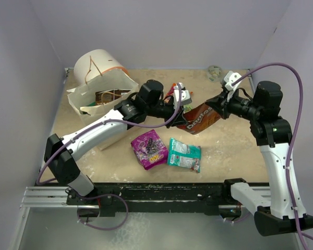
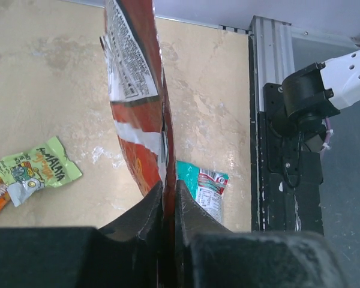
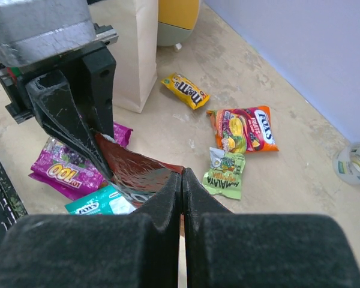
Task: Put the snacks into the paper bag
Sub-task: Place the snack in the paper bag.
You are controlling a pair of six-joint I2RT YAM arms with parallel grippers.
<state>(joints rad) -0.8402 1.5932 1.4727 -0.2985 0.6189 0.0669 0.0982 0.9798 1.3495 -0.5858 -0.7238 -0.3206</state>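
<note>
While the chip packet (image 1: 201, 119) hangs between both pincers, left gripper (image 2: 169, 191) clamped on one edge, right gripper (image 3: 181, 177) pinching another, right should let go first; bag (image 1: 115, 80) sits behind left's wrist.

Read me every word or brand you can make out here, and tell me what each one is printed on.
"Doritos": dark red chip bag.
"100": purple packet.
"m&m's": yellow packet.
"FOX'S": orange-red packet.
"FOX'S": teal packet.
"MAOAM": green packet.
Chip bag's back print: too small to read.
</note>
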